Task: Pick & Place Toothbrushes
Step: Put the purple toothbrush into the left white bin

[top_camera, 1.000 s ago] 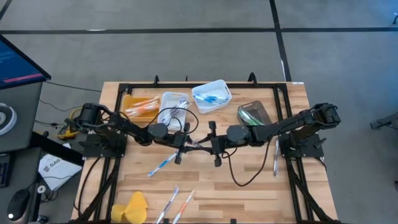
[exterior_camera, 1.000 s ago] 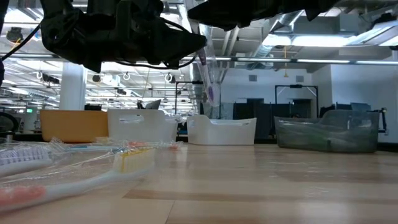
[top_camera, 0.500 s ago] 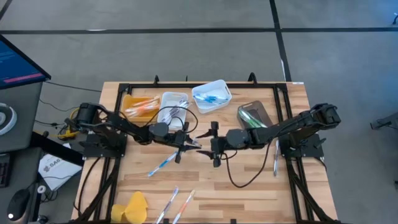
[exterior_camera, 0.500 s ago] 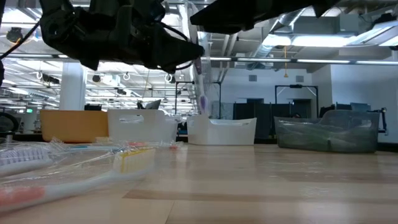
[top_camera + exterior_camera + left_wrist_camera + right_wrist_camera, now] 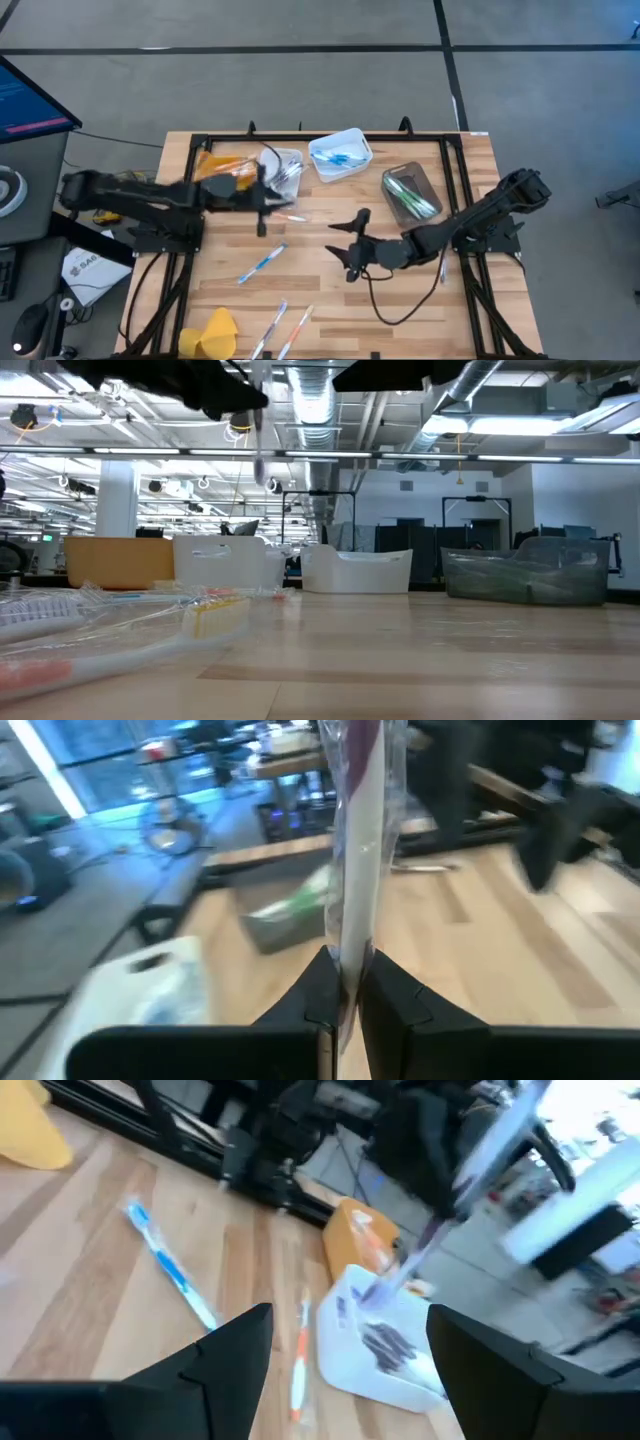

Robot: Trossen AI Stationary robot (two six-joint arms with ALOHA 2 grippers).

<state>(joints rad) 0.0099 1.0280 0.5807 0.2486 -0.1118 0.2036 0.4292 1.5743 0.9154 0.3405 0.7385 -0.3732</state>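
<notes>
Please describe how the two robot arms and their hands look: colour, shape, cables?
Both arms are dark, slim and jointed. The left hand ends in two black, wedge-shaped fingers; the right hand has two black, broad, tapered fingers. A thin black cable loops below the right arm. No markings are visible.

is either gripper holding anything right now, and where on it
The left gripper pinches a wrapped toothbrush near one end. The right gripper is open and holds nothing.

Pale wooden tabletop (image 5: 400, 310); orange bin (image 5: 222, 168); white bin (image 5: 340, 155); blue-handled toothbrush (image 5: 262, 262); yellow cloth lump (image 5: 210, 333).
</notes>
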